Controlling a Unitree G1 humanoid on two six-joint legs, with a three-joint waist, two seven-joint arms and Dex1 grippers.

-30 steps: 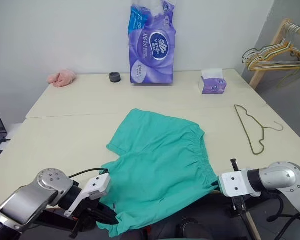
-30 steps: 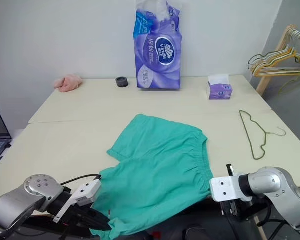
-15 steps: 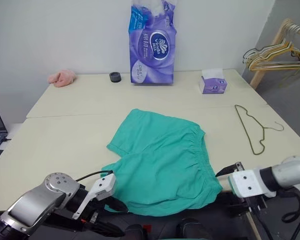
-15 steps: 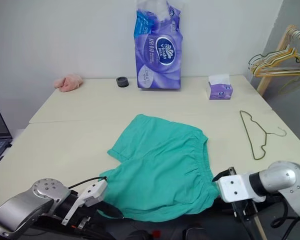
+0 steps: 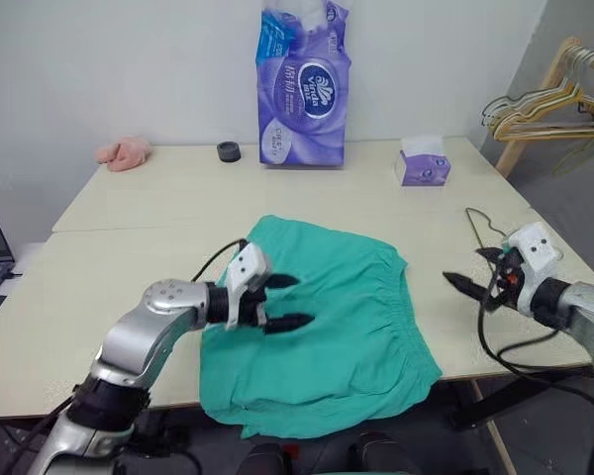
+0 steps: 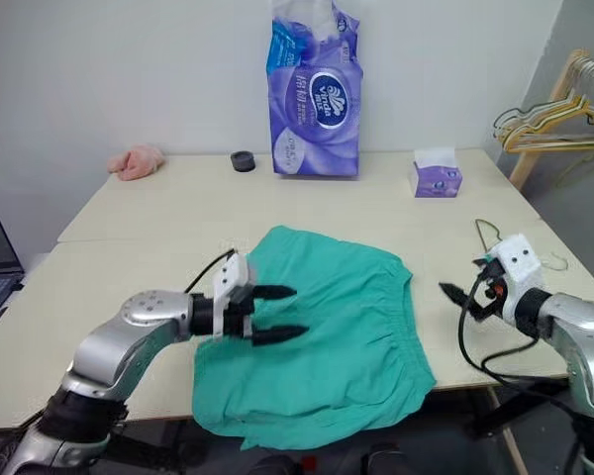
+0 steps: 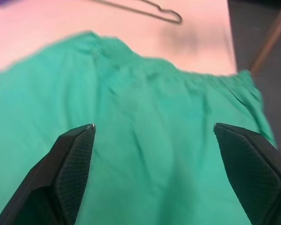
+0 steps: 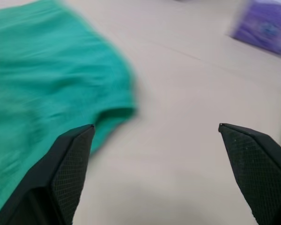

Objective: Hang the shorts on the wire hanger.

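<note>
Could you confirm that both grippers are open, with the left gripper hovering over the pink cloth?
Not quite: the left gripper is open over the teal shorts, as the left eye view shows. The right gripper is open too.

Plain white wall (image 5: 129,69) behind; cream table (image 5: 129,257) of two butted tops; wooden rack (image 5: 535,99) far right.

Even, bright overhead light; soft shadows beneath the teal-green fabric shorts (image 5: 317,327). Wrist views motion-blurred, head views sharp.
</note>
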